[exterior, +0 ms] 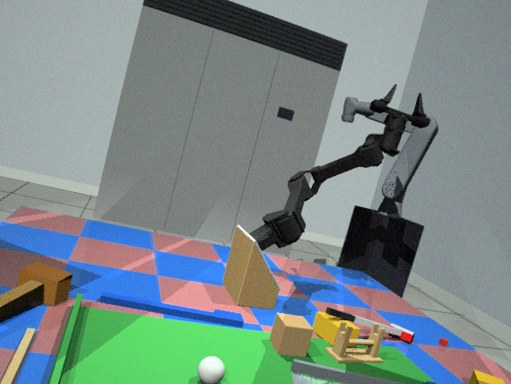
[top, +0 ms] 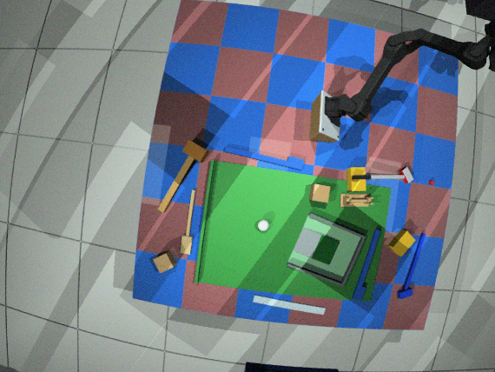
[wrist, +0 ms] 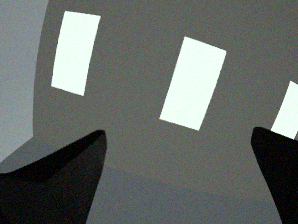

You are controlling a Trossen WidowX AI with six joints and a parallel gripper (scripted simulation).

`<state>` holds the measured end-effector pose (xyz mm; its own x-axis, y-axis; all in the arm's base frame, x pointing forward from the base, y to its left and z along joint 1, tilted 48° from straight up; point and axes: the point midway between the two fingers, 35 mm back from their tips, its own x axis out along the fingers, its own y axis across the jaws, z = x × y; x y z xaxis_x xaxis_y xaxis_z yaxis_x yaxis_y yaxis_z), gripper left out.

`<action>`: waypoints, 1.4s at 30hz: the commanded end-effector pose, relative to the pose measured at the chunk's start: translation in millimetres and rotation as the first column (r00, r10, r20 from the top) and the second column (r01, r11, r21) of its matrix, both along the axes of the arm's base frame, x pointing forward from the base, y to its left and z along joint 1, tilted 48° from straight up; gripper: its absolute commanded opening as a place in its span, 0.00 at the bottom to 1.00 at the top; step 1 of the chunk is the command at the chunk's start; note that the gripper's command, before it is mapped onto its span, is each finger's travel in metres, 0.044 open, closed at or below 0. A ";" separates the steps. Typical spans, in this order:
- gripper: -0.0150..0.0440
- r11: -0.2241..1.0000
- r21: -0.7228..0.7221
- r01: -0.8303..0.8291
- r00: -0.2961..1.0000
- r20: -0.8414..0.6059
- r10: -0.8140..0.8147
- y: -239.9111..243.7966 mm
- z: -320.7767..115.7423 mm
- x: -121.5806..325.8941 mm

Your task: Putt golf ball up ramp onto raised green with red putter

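The red putter (top: 386, 176) (exterior: 407, 336) has a black grip, a pale shaft and a red-and-white head. Its grip end rests on a yellow block and its head points right in the overhead view. The white golf ball (top: 263, 225) (exterior: 211, 370) sits on the green mat (top: 234, 191) (exterior: 148, 345). Right of it are the grey ramp (top: 305, 240) and the raised green (top: 347, 256), with a dark square in it and grey walls on three sides. My gripper (exterior: 407, 91) (wrist: 182, 137) is open and empty, pointing up, high and far from the putter.
A yellow block (top: 357, 184) (exterior: 332, 329), wooden cube (top: 320, 194) (exterior: 291, 334) and wooden rack (top: 356, 200) (exterior: 354, 360) stand near the putter. A blue club (top: 414, 261) and wooden mallet (top: 195, 150) (exterior: 47, 284) lie at the sides. A grey arm (exterior: 414, 152) stands behind mine.
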<state>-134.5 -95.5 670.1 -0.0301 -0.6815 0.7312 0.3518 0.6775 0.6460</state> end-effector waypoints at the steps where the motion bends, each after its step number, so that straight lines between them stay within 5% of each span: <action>1: 0.98 1.000 -0.002 0.000 1.000 -0.005 0.000 0.1 0.3 1.4; 11: 1.00 0.987 -0.154 -0.046 0.940 -0.340 -0.010 12.4 8.5 108.5; 21: 1.00 0.888 -0.390 -0.245 0.643 -0.751 -0.153 54.4 -29.4 271.2; 31: 1.00 0.662 -0.438 -0.609 0.276 -0.899 -0.341 112.8 -131.2 397.1; 42: 1.00 0.277 -0.169 -0.946 -0.006 -0.845 -0.535 183.4 -286.1 455.9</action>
<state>315.0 69.3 428.4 0.9436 0.3192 -0.0880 -0.2722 0.5966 -0.7550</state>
